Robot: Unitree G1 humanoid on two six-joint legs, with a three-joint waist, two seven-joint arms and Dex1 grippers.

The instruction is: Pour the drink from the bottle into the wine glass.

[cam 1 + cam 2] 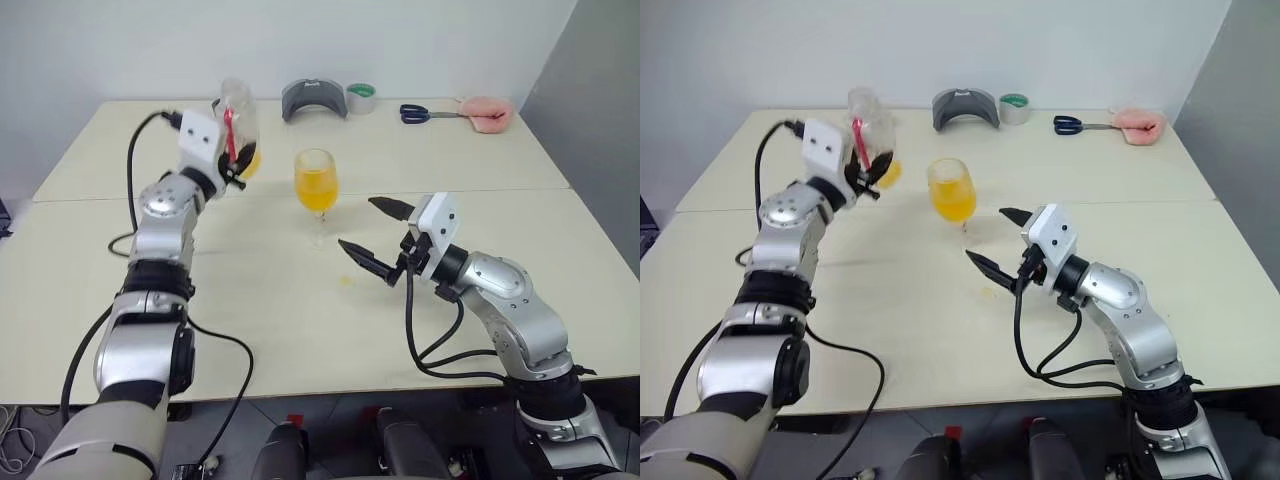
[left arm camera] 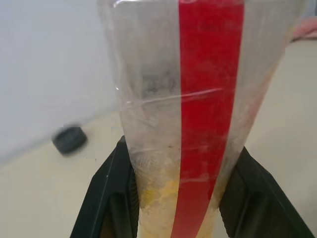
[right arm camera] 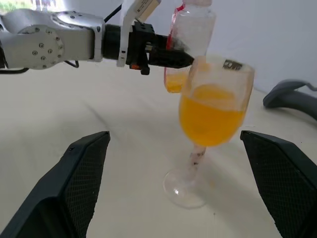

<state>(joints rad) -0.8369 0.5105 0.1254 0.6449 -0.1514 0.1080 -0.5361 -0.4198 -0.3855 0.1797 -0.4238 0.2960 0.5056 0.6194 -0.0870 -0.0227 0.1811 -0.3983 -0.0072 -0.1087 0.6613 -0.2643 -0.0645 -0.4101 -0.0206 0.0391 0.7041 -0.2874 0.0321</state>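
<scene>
The left gripper (image 1: 236, 160) was clamped on the bottle (image 1: 238, 118), its two black fingers (image 2: 111, 191) pressed against either side of the clear plastic body with the red stripe. The bottle stood roughly upright in that grip, held above the table (image 1: 260, 300) and to the robot's left of the wine glass (image 1: 316, 185), near it but not touching. Only a small remnant of the drink (image 1: 249, 163) sat at the bottle's bottom, while the glass bowl held a generous fill of the same orange liquid, roughly half full or more. The right gripper (image 1: 378, 240) hovered on the near right side of the glass with its jaws spread wide and empty, its fingers stopping just short of the glass without contact. A small orange spot lay on the table near the glass foot, probably a spilled drop. Judged from this, the pour itself looked essentially done: the liquid had been transferred and the bottle was righted. What remained appeared to be setting the bottle down on the table and releasing it, and perhaps withdrawing the right arm from beside the glass.
</scene>
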